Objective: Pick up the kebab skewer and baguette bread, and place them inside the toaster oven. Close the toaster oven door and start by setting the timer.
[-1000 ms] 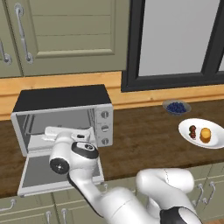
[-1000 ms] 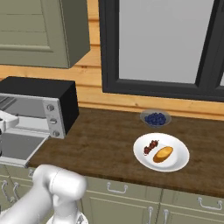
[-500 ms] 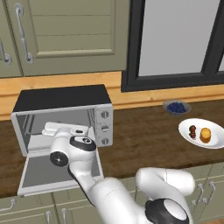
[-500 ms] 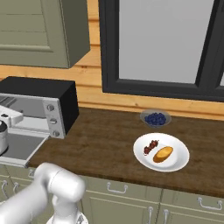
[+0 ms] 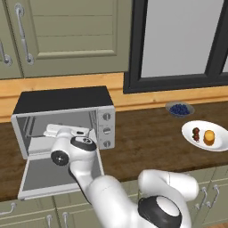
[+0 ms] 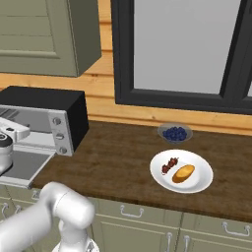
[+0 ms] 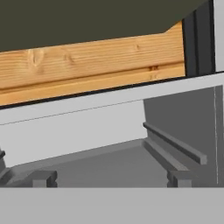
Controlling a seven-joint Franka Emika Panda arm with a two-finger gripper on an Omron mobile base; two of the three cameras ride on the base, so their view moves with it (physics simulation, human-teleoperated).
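Scanning left to right from my remote seat:
Toaster oven (image 5: pixel 62 118): I see it at the left of the tabletop (image 5: pixel 147 138), cavity bare; a rigid metal box that should stay put.
Toaster oven door (image 5: pixel 46 176): dropped flat and open; I judge it stiff and hinged, best lifted by its front edge.
End effector (image 5: pixel 50 130): reaching into the oven mouth, fingers spread wide and holding nothing; its two tips show low in the hand view.
Kebab skewer (image 6: pixel 170 165): on the white plate (image 6: pixel 199 184) well right of the oven; thin, light, probably slippery, so I would pinch across the meat chunks at mid-length.
Baguette bread (image 6: pixel 183 173): just beside the skewer on that plate; light, with a crust that may crush, so I would grip gently across its middle.
Berry bowl (image 6: pixel 175 133): behind the plate; leave alone.
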